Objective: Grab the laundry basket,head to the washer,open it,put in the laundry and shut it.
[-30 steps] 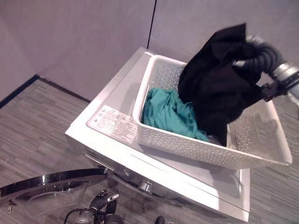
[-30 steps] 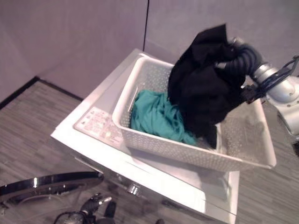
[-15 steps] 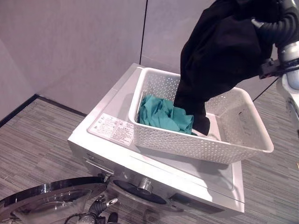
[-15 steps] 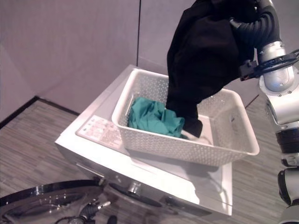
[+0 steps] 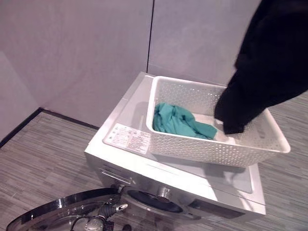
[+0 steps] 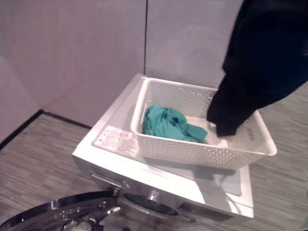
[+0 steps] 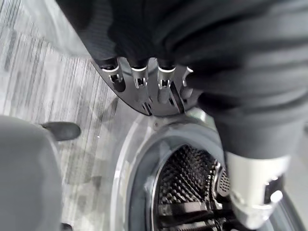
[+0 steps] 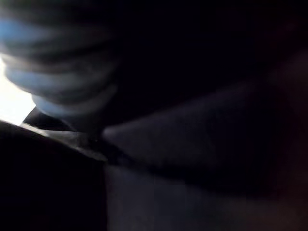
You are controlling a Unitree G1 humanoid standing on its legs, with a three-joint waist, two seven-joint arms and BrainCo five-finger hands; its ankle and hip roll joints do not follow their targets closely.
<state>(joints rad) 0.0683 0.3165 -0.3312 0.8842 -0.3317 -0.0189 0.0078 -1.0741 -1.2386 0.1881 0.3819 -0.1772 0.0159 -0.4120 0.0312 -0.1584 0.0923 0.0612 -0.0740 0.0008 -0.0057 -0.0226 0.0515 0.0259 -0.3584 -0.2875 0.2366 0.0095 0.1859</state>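
Note:
A white perforated laundry basket (image 5: 207, 147) stands on top of the white washer (image 5: 132, 108). A teal garment (image 5: 175, 120) lies in its left half. A black garment (image 5: 269, 67) hangs from the upper right, lifted by my right arm, and its lower end dangles just inside the basket's right half. My right hand's ribbed cover (image 8: 53, 62) shows smothered in that black cloth. The round washer door (image 5: 57, 219) stands open at the lower left. My left hand (image 7: 139, 77) holds its open fingers at the door's inner face, with the dark drum (image 7: 187, 183) beyond.
Grey walls meet in a corner behind the washer. Striped grey floor (image 5: 43, 149) spreads to the left and to the right of it. A printed label (image 5: 129, 138) sits on the washer's top, and a knob (image 5: 164, 192) on its front panel.
The black garment has risen almost out of the basket, and the right arm has left the eye views at the upper right. The camera has shifted. The left hand stays at the door.

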